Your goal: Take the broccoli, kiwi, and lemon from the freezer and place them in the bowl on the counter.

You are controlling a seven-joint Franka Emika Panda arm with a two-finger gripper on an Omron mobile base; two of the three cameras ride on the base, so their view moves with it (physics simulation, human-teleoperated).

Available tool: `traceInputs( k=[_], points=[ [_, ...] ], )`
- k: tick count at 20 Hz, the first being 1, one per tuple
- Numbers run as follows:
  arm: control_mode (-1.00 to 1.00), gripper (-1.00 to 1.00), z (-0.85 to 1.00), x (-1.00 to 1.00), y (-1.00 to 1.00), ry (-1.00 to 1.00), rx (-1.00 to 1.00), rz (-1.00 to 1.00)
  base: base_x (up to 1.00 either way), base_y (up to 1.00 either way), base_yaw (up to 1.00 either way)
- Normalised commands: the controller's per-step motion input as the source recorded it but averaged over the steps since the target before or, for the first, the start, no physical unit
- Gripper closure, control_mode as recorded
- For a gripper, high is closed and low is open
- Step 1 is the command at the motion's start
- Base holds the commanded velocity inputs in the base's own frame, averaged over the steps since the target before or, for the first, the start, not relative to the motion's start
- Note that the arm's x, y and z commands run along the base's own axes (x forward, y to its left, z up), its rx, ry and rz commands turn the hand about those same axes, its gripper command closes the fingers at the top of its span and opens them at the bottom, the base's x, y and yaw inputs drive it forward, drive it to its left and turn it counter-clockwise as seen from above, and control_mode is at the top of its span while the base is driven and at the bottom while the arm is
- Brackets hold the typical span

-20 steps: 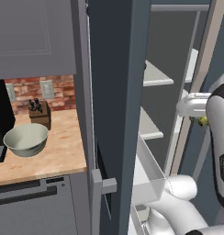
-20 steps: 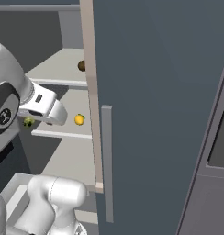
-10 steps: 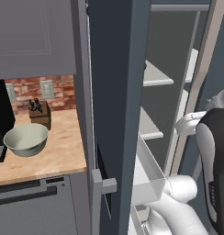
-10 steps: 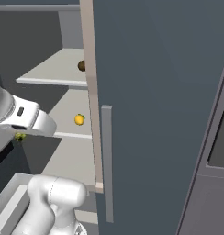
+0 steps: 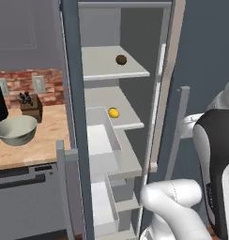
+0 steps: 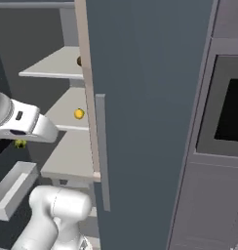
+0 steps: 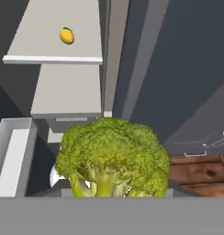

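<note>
The two-finger gripper (image 7: pixel 109 195) is part-closed on the bumpy yellow-green broccoli floret (image 7: pixel 113 156). In the hand view the floret sits right against the camera at 6 o'clock, pale stem down toward the fingers, so I judge it held; the fingertips themselves are hidden behind it. In the right base view a speck of the same yellow-green (image 6: pixel 20 143) shows just under the white wrist at 9 o'clock, outside the shelves.

Next out is the tall dark grey freezer (image 5: pixel 72 93), left door open. The small bright yellow oval lemon (image 5: pixel 113 112) lies on the middle white shelf near its front edge, at 11 o'clock in the hand view (image 7: pixel 66 35). The small dark brown egg-shaped kiwi (image 5: pixel 121 59) sits on the shelf above, at 12 o'clock from the lemon.

Far left, at 9 o'clock in the left base view, the wide pale grey-green bowl (image 5: pixel 15 130) stands on the light tan marbled counter (image 5: pixel 46 140). Nothing visible inside it.

Progress, as I read it: broccoli is out of the freezer and in the grip, not yet delivered. Left to do: carry it across to the bowl and drop it, then fetch the lemon and the kiwi. No item finished so far, first of three underway.
</note>
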Motion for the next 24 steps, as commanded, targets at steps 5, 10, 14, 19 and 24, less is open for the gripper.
traceInputs(
  k=[5, 10, 14, 19, 24],
  points=[
    [1.00, 1.00, 0.00, 0.00, 0.00, 0.00, 0.00, 0.00, -1.00, -0.28, 0.00],
    [1.00, 1.00, 0.00, 0.00, 0.00, 0.00, 0.00, 0.00, -0.86, 0.86, 0.03],
    [1.00, 1.00, 0.00, 0.00, 0.00, 0.00, 0.00, 0.00, -0.16, 1.00, 0.06],
    [1.00, 1.00, 0.00, 0.00, 0.00, 0.00, 0.00, 0.00, 0.01, 1.00, 0.01],
    [1.00, 1.00, 0.00, 0.00, 0.00, 0.00, 0.00, 0.00, 0.13, 1.00, 0.00]
  ],
)
